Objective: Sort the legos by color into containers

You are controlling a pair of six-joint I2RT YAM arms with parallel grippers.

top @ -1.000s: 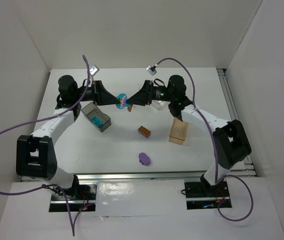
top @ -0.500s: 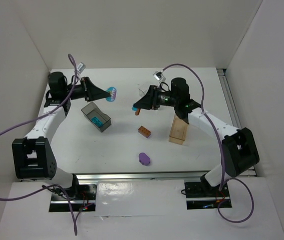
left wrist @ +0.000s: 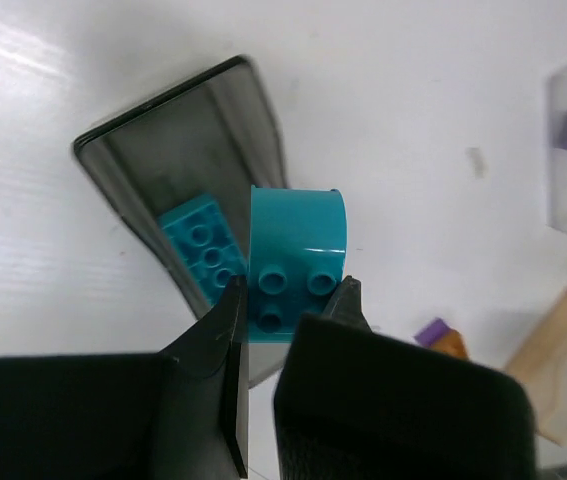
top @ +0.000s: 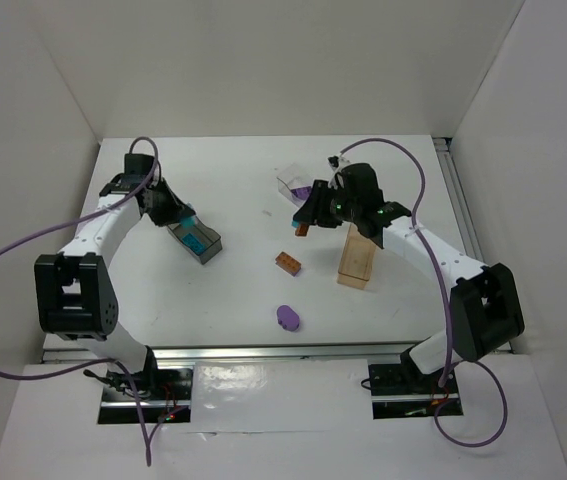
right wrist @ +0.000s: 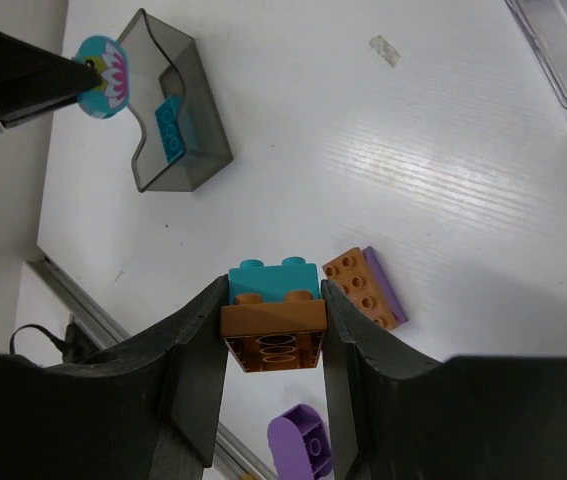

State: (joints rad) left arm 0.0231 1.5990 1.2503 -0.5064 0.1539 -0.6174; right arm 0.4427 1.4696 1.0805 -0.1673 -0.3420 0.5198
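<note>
White counter (top: 233, 300) carried grey box (top: 208, 252) at left, clear box (top: 287, 180) far middle, tan box (top: 357, 263) at right. Orange brick (top: 286, 263) lay near tan box, on its left. Purple oval (top: 287, 318) lay apart, nearer front edge.

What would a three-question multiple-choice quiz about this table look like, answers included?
1. Where is the purple oval piece? A in a box; B on the bare table; C in a gripper.
2. What colour is the brick lying in the dark-grey box? A teal; B orange; C purple.
3. Which grippers hold something? A left only; B right only; C both.
Answers: 1 B, it lies on the table. 2 A, seen through the open top. 3 C, the left gripper pinches a teal piece, the right gripper an orange-brown brick.
</note>
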